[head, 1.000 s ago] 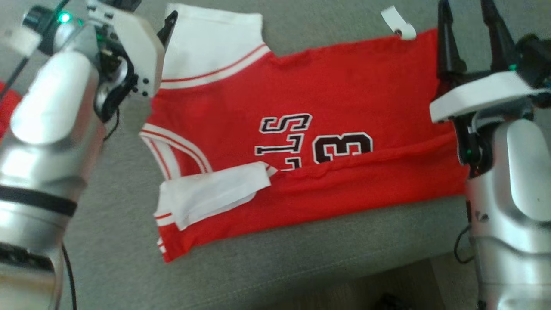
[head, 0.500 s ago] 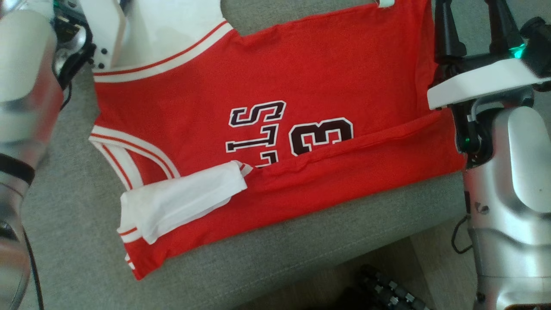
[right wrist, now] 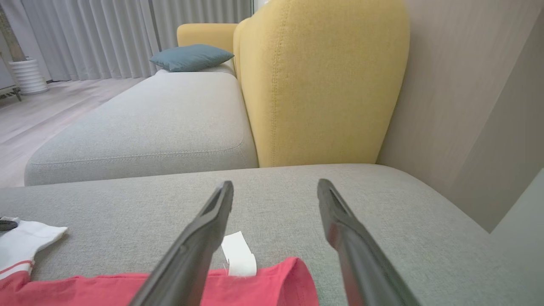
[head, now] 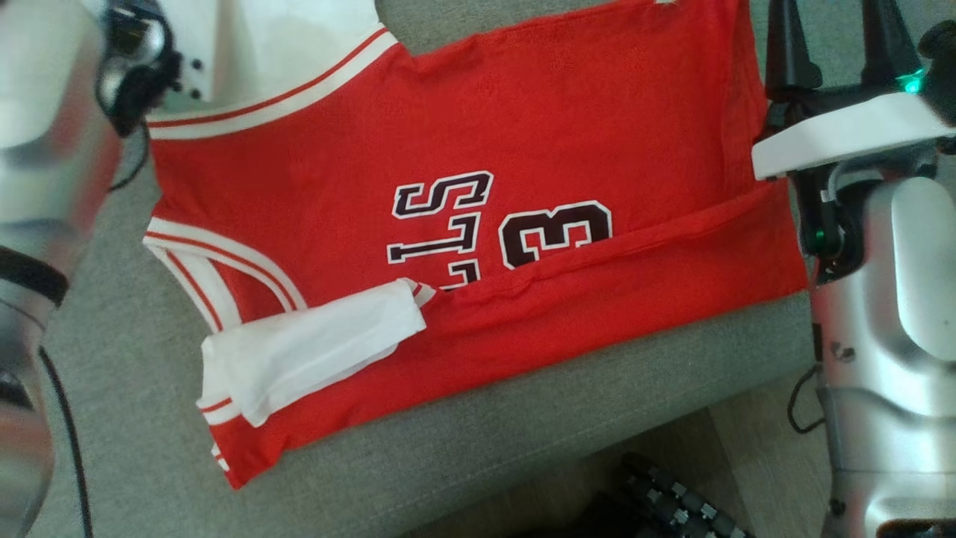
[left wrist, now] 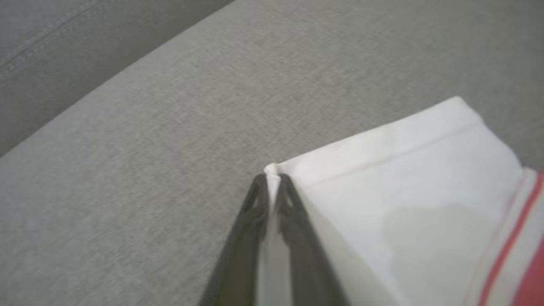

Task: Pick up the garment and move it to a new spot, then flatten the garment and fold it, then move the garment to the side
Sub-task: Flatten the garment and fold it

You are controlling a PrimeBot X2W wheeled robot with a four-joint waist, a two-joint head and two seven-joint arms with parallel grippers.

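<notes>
The left gripper (left wrist: 272, 177) is pinching the white sleeve corner of the part-folded red fabric jersey (head: 523, 134) between its jaws, the right gripper (right wrist: 275, 185) hovering with jaws wide; further folding is pending.

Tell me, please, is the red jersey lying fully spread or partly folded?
Partly folded: the jersey has its near long edge turned over onto the front, covering part of its lettering.

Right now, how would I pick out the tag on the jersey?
On the grey seat lies a red jersey. At its corner in front of the right tool, a tag sticks out onto the seat. It is a small plain white strip, unlike the bigger white sleeve with red stripes.
</notes>
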